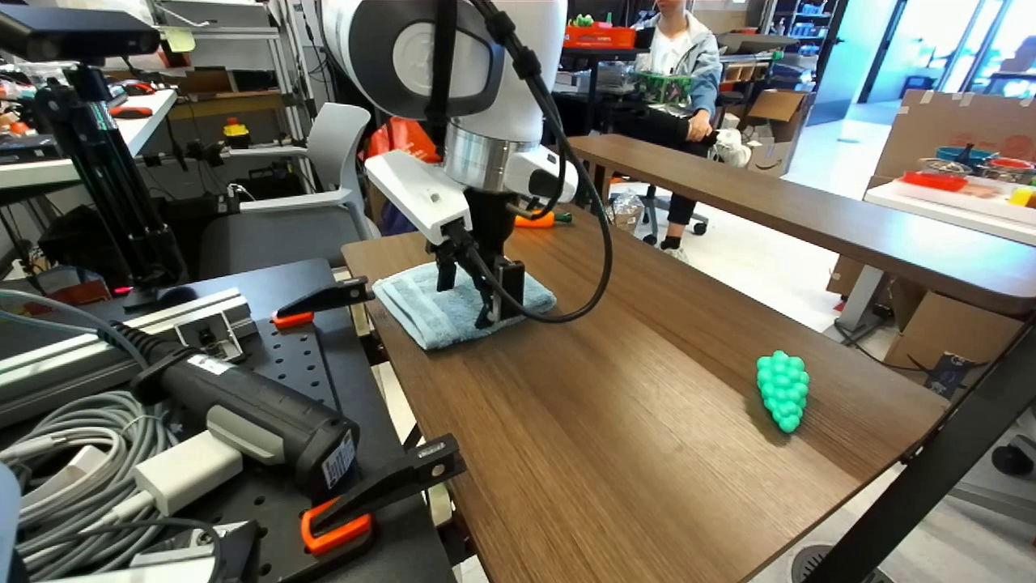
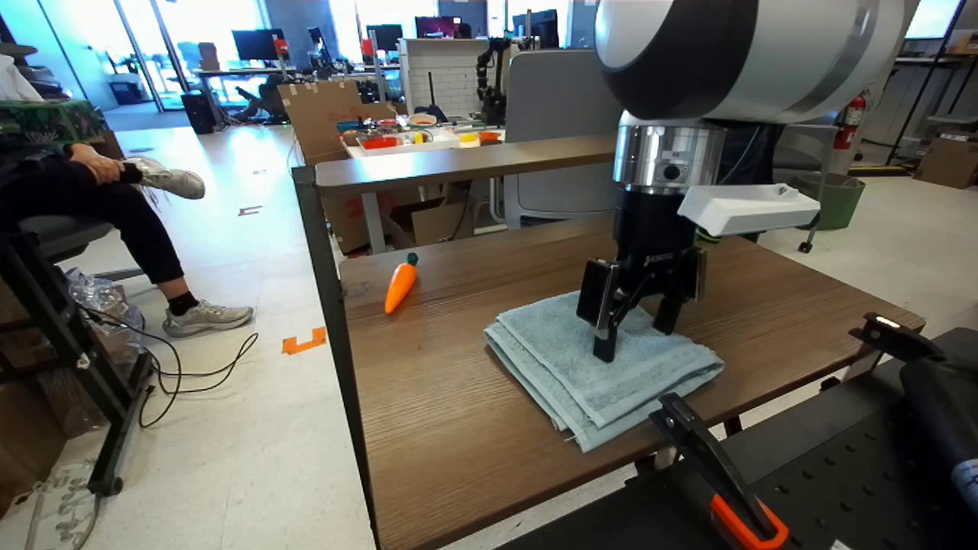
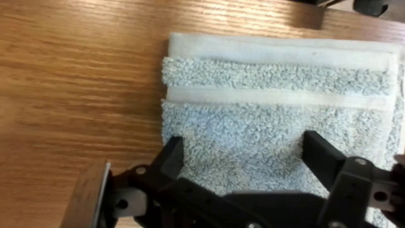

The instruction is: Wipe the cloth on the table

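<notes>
Robotiq claw point(image 3: 243, 145), jaws spread and clamping nothing, points down. Across the wrist view, left to right: streaked wood-grain tabletop point(image 3: 79, 95), then on it, directly beneath the claw, the folded light-blue terry towel point(image 3: 259, 129), smooth woven bands point(image 3: 253, 95) parallel to the jaw span; tip contact unclear.

Arm point(image 1: 417, 61): enters from the top edge of the frame in both exterior views; white shell, dark joint cover. Wrist point(image 2: 649, 154): silver, directly below the arm, axis near vertical. Gripper point(image 3: 243, 141): black, pointing down beneath the wrist. Jaws parted, wide gap between the fingers point(image 3: 321, 155). Wrist view: fingers extend upward from the lower part of the frame, one left of centre, one right, tips roughly level.
</notes>
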### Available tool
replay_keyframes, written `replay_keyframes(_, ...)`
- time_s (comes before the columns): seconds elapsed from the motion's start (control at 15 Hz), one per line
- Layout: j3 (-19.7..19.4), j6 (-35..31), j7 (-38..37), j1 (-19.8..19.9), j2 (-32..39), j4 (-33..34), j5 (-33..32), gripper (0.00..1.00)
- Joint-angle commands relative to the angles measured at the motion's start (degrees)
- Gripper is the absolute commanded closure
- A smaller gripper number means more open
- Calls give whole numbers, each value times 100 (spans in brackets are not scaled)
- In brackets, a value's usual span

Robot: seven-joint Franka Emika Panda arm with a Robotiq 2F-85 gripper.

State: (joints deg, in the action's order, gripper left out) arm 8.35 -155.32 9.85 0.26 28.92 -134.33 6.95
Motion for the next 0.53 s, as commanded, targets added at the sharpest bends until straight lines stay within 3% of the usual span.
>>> replay_keyframes(0.0,-404,-422,-352,-51,57,7,-216,0)
replay_keyframes(0.33,-1156,-492,-819,-70,103,-66,-619,0)
replay_keyframes(0.47,-1111,-395,-775,102,-3,-112,-543,0)
